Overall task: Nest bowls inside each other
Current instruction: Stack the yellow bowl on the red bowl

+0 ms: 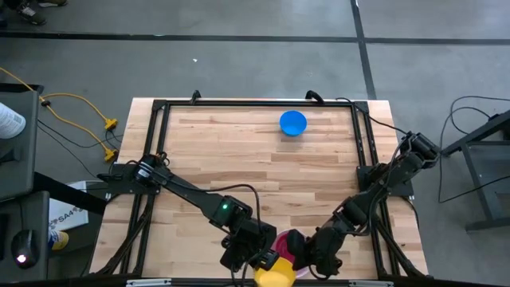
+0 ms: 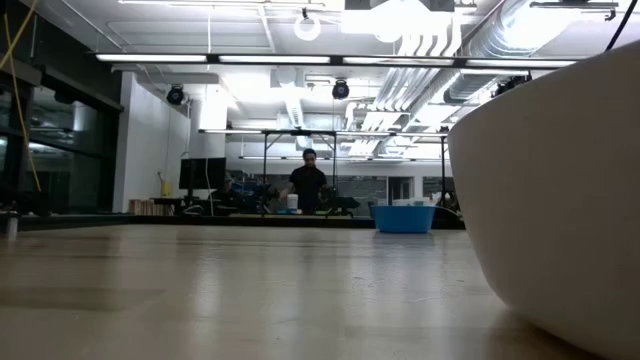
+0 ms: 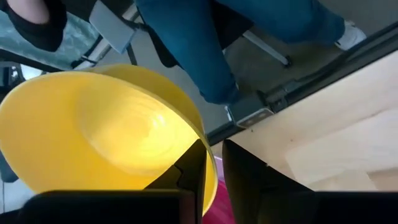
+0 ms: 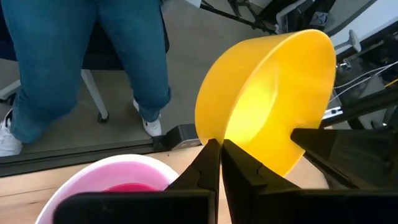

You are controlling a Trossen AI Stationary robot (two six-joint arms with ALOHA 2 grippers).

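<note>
I have both arms crowded at the near edge of the worktop. The left gripper has its jaws on the rim of the yellow bowl, one finger inside and one outside, part open around it; the bowl is tilted up on its side and hangs partly past the near edge. The right gripper sits just beside it with its jaws shut on the yellow bowl's rim. Directly under that gripper I see the pink bowl, upright, near the same edge. In the low view the pink bowl fills the right side, resting on the wood. The blue bowl stands alone well apart, near the far edge, with bare wood all around it. Beyond the near edge a person's legs in blue jeans stand close to the frame.
</note>
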